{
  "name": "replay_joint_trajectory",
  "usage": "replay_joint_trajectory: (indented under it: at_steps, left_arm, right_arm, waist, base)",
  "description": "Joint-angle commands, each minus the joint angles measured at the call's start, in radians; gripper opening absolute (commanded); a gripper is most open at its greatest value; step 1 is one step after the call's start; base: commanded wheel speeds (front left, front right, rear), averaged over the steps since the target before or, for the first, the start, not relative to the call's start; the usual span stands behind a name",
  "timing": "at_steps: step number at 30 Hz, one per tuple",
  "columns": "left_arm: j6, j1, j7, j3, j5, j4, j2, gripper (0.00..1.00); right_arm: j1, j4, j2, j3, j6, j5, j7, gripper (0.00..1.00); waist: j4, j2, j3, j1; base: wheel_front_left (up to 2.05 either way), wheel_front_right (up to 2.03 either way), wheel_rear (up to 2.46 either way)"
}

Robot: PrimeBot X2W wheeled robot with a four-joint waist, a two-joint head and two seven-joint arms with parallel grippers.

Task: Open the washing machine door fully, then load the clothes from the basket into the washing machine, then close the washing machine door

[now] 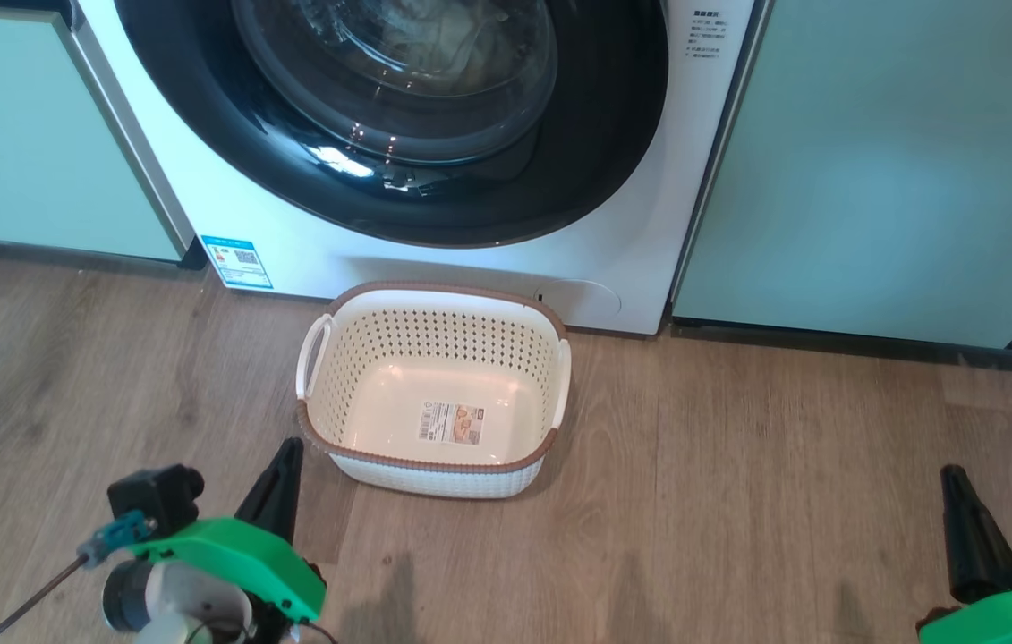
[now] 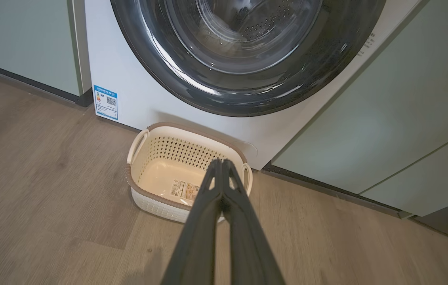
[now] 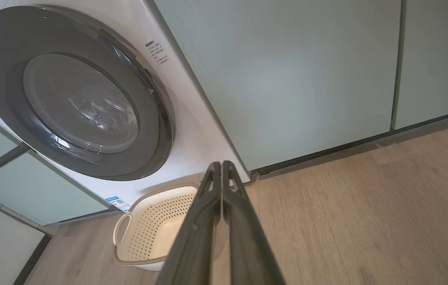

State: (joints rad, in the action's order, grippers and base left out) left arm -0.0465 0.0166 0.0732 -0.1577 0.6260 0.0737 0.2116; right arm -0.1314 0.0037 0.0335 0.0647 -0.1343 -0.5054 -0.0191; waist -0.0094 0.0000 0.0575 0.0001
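Task apparently complete: washing machine door (image 1: 398,116) shut, basket (image 1: 434,351) empty. Left gripper (image 1: 289,458) and right gripper (image 1: 954,480) fingers pressed together, empty; next, merely retreat.

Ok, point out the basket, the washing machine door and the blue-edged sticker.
basket (image 1: 434,344): head view, perforated back wall.
washing machine door (image 1: 577,170): head view, black rim, lower right.
sticker (image 1: 237,261): head view, its middle.

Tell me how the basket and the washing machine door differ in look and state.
The basket is small, rectangular and white; the washing machine door is large, round and glossy black. The basket stands empty on the floor; the door is shut. Both are untouched.
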Motion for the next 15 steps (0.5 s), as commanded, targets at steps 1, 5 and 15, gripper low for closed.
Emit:
replay_joint_trajectory:
  at_steps: [1, 5, 15]
  left_arm:
    - [0.005, -0.052, -0.005, 0.029, 0.017, -0.026, 0.010, 0.00]
    - [0.013, -0.056, -0.011, 0.037, 0.059, -0.017, 0.005, 0.00]
    - [0.030, -0.063, -0.026, 0.057, 0.163, 0.002, -0.010, 0.00]
  right_arm:
    - [0.045, -0.025, 0.025, -0.002, 0.001, -0.022, 0.001, 0.00]
    - [0.053, -0.014, 0.027, -0.003, 0.001, -0.070, 0.004, 0.00]
    - [0.073, 0.013, 0.032, -0.005, 0.001, -0.188, 0.012, 0.00]
  waist:
    - [0.000, 0.0000, 0.000, 0.0000]
    - [0.000, 0.0000, -0.003, 0.0000]
    - [0.001, 0.0000, -0.008, 0.0000]
  base:
    - [0.00, 0.00, 0.00]
    - [0.00, 0.00, 0.00]
    - [0.00, 0.00, 0.00]
